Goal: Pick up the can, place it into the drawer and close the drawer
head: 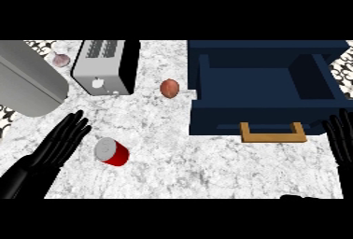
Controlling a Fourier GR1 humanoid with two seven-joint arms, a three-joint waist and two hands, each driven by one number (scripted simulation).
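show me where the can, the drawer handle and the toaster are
can (112, 152), head view, on its red side wall
drawer handle (273, 138), head view, on the front bar of the wooden handle
toaster (103, 65), head view, on its grey top near the slots

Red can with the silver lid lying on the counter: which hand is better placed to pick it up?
Left. The left hand lies open beside the red can; the right hand rests beside the open navy drawer.
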